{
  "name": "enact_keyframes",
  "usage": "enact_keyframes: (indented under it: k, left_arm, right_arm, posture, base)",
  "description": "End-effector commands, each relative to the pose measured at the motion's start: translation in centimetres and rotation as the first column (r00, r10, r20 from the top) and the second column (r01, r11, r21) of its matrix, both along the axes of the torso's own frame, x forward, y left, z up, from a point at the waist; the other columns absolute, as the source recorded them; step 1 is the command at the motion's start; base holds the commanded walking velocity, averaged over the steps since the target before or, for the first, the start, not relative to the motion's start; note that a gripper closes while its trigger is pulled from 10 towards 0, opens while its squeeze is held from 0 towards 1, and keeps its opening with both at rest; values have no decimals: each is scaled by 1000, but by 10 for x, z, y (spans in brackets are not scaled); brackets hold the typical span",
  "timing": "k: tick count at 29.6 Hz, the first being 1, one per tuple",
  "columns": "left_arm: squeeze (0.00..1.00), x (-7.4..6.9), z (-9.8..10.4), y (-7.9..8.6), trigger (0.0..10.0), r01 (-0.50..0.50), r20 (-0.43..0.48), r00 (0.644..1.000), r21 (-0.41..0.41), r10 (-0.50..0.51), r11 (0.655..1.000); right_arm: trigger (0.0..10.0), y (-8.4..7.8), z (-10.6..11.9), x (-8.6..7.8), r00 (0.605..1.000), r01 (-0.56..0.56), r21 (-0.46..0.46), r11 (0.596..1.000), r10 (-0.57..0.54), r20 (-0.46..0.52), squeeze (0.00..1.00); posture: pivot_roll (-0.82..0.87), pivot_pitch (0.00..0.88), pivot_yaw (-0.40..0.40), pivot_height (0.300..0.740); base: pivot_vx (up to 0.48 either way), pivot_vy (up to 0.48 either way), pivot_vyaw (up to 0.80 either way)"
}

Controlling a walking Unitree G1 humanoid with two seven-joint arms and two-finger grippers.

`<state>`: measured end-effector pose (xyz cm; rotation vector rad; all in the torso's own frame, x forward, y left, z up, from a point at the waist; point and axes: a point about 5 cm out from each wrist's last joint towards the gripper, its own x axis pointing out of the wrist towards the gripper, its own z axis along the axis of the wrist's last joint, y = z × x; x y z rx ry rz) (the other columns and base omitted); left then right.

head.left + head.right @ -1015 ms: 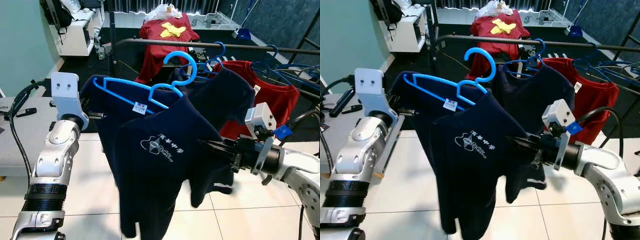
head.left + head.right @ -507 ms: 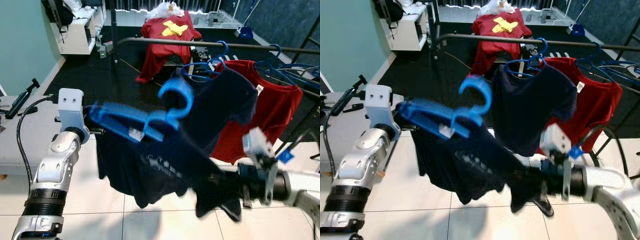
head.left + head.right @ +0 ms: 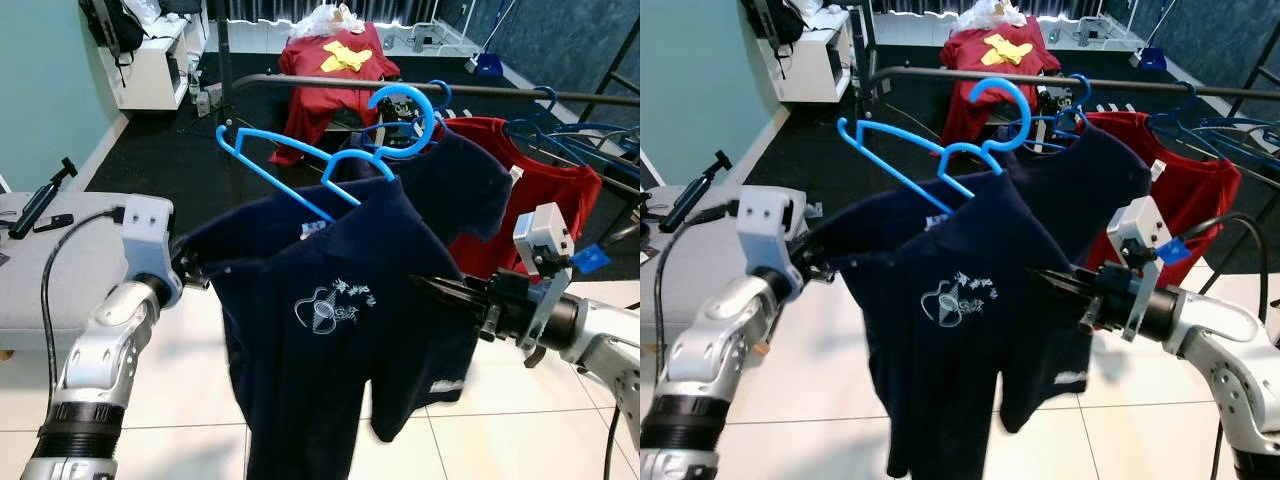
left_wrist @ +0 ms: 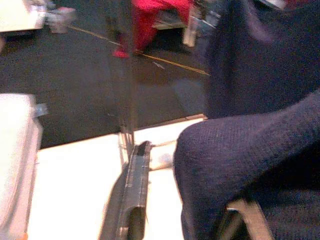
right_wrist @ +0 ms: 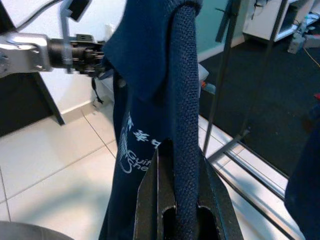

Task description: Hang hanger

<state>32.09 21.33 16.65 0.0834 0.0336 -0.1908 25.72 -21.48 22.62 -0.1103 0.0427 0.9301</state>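
Holding the navy printed T-shirt (image 3: 340, 330) on its light-blue plastic hanger (image 3: 330, 150), my left pincer (image 3: 195, 272) is open at the neck opening and my right pincer (image 3: 440, 290) clamps the shirt near the shoulder; hook raised near the dark metal rail (image 3: 300, 80), not yet hung.

Compared with a second ago, we see the blue hanger (image 3: 330, 150) sitting higher and further right, its hook (image 3: 405, 118) now up beside the rail (image 3: 420, 90), next to the hung navy shirt. Our navy shirt (image 3: 330, 330) is spread about as wide as before. The left end effector (image 3: 195, 270) is lower, and the right end effector (image 3: 450, 293) about as high as before.
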Motion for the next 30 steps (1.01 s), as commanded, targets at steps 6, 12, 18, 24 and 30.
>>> enact_keyframes:
  k: [6, 12, 18, 24, 30]
  left_arm:
    - [1000, -19, 6, 3, 10000, 269, -45, 963, 82, -266, 960]
    - [1000, -30, 26, 9, 10000, 428, -62, 903, 202, -424, 881]
    - [1000, -35, 42, 0, 10000, 519, -55, 847, 293, -528, 803]
    - [0, -37, 80, -35, 10000, 625, 126, 728, 282, -674, 728]
    - [0, -43, 93, -46, 10000, 701, 149, 641, 286, -753, 654]
  right_arm:
    - [0, -7, -4, -7, 999, -48, -109, 993, 44, -32, 0]
    - [0, -11, -13, -19, 981, -164, -172, 971, 141, -136, 0]
    - [0, -9, -14, -28, 949, -272, -156, 949, 238, -206, 0]
    - [0, -4, -14, -38, 881, -430, -144, 891, 379, -282, 0]
    - [0, -2, -15, -41, 845, -496, -178, 850, 426, -322, 0]
  posture:
    - [55, 94, -41, 740]
    - [52, 95, -44, 740]
    - [48, 90, -47, 740]
    - [46, 84, -49, 740]
    - [42, 74, -50, 740]
  base:
    - [0, 0, 0]
    - [0, 0, 0]
    - [0, 0, 0]
    - [0, 0, 0]
    - [0, 0, 0]
